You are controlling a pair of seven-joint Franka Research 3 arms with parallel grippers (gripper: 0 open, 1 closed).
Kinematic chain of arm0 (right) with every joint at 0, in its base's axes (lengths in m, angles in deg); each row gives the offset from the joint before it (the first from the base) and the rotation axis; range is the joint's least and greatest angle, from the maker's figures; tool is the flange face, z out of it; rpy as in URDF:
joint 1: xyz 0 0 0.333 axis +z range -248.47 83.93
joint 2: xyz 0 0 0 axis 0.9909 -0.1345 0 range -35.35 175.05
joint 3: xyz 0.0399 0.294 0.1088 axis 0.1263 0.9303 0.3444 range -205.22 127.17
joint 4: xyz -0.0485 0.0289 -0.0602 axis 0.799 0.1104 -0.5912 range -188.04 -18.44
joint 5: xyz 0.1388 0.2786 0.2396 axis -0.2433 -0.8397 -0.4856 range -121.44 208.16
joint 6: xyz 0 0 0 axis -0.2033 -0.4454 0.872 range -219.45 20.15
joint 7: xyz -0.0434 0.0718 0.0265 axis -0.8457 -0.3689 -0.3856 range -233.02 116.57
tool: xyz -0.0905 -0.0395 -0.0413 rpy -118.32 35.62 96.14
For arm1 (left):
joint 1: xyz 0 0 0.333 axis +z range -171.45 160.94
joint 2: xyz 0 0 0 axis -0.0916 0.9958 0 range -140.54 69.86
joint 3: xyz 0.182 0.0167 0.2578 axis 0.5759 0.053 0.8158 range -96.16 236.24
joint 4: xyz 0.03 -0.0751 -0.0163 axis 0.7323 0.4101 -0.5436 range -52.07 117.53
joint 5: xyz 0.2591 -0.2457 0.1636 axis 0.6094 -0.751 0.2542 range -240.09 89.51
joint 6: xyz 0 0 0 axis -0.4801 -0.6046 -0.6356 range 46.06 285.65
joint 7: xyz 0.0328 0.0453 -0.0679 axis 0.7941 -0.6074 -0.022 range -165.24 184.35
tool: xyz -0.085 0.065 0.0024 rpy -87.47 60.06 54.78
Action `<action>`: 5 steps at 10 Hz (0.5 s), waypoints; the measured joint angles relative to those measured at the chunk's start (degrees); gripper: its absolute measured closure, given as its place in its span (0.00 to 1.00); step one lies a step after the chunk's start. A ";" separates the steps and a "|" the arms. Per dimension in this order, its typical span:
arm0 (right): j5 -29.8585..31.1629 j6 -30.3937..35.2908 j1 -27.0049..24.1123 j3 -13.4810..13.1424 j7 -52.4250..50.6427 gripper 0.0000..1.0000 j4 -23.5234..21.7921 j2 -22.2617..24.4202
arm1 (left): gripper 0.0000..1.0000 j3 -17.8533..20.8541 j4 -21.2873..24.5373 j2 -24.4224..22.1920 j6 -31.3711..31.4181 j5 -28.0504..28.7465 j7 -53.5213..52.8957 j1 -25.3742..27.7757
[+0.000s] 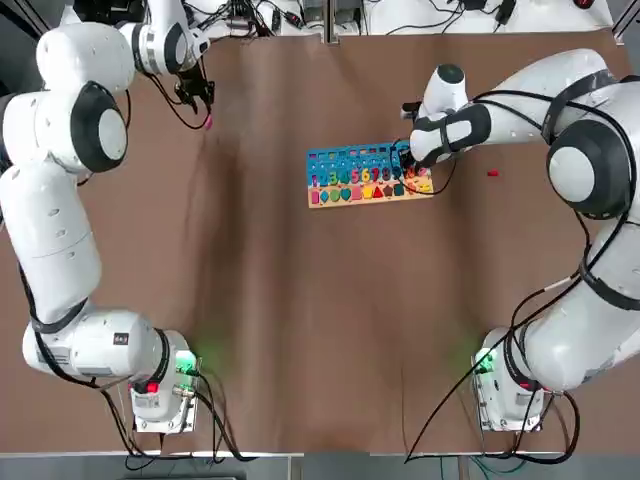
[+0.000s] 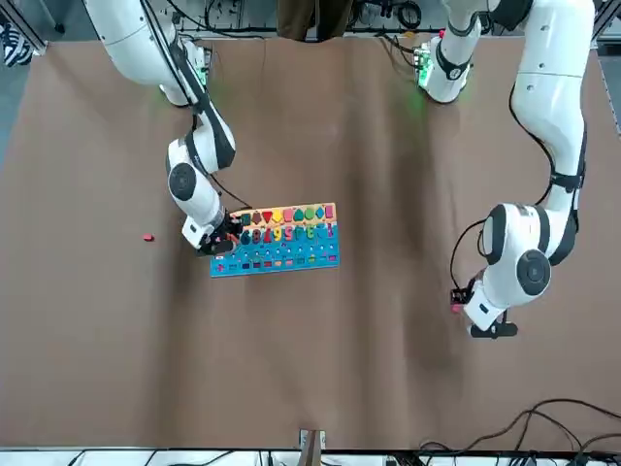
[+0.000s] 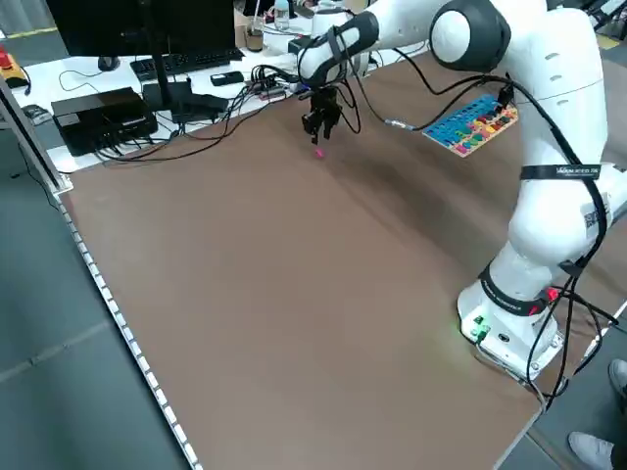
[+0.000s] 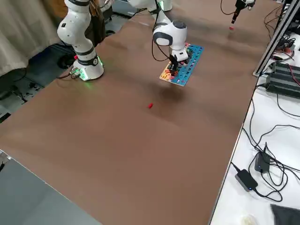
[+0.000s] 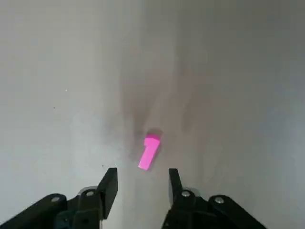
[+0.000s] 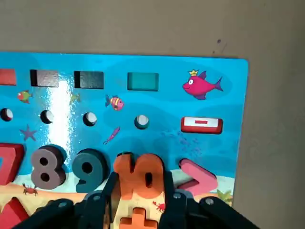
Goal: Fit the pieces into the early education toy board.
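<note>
One pink piece (image 5: 149, 151) before left claw (image 5: 140, 183)

A: Where does your early education toy board (image 1: 365, 175) sit?

B: On the table (image 1: 300, 330), past its middle and toward your right arm's side.

A: And the right gripper (image 6: 138, 191)?

B: At the board's right end, over the number row, closed on the "10" piece (image 6: 139, 175); the 9 (image 6: 89, 168) stands just beside it.

A: Any loose pieces?

B: One small piece (image 1: 493, 173) lies on the table right of the board, well apart from it. Another piece (image 5: 148, 151) lies near the far left corner, just ahead of the left gripper (image 5: 140, 183), whose fingers stand parted above the table.
</note>
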 joint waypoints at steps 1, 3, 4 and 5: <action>0.00 0.00 0.00 0.00 0.00 0.60 0.00 0.00 | 0.49 -0.05 0.17 0.05 -0.01 0.00 -0.01 -0.04; 0.00 0.00 0.00 0.00 0.00 0.60 0.00 0.00 | 0.51 -0.13 0.51 0.65 0.01 0.20 -0.02 -0.36; -0.01 -0.01 0.00 -0.01 0.00 0.60 0.00 0.00 | 0.51 -0.17 0.55 1.16 0.07 0.78 -0.44 -0.39; -0.04 -0.01 0.00 -0.01 0.01 0.60 0.00 0.00 | 0.51 -0.17 0.55 1.61 0.15 1.21 -1.64 -0.29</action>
